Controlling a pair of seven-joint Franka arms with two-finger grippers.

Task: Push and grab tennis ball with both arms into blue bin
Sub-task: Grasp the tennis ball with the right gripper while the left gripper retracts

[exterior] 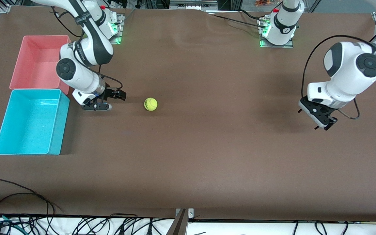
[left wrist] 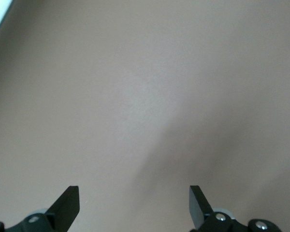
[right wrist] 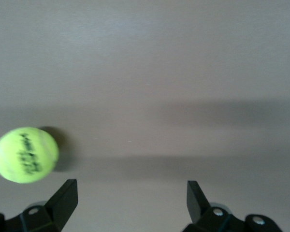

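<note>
I've got the tennis ball (exterior: 150,104) loose on the table (exterior: 207,147) just beside the right gripper (exterior: 109,100), fingers spread, empty, w/ left gripper (exterior: 321,124) likewise spread & well apart; it's light, fuzzy, springy, rolls easy, so I'd pinch across its middle.

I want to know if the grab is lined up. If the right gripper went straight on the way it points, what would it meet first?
Probably bare table. In its wrist view the right gripper has open fingers framing only brown surface, and the ball sits off to one side of that line, so it would likely slip past it. Depth is hard to judge.
</note>
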